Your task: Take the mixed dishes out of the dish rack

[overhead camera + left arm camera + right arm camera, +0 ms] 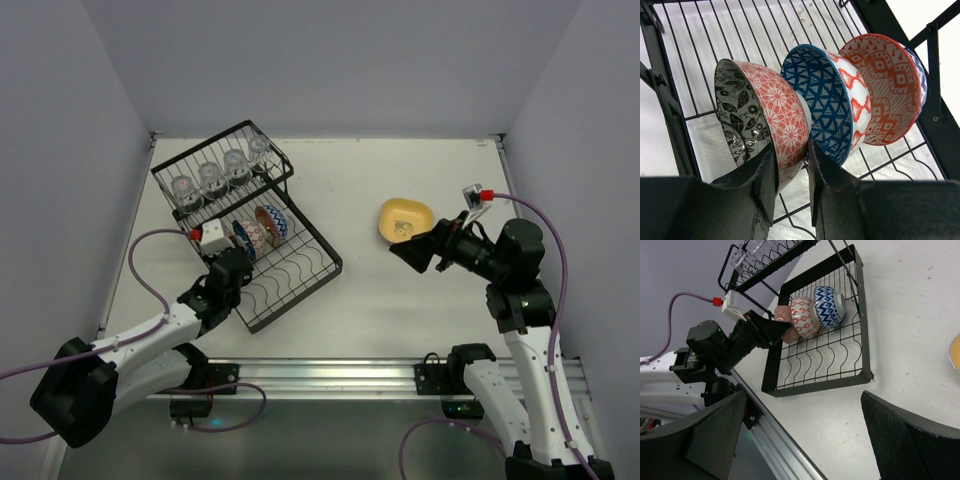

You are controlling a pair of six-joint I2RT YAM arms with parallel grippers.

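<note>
Left hand (792, 155) is right on the nearest bowl (775, 100), the red-flower one with the black-and-white inside. It's standing on edge at the near end of a row of three in the flat part of the dish rack (300, 278), over toward the left edge of the bench (400, 320). One finger sits inside the rim and one outside, both close against the wall, but I can't tell if they're actually biting. The row runs away from the hand with the next bowl (825, 105) just behind, so I'd guess the lift goes straight up. Right hand (420, 252) is spread wide, well apart near the right edge.
</note>
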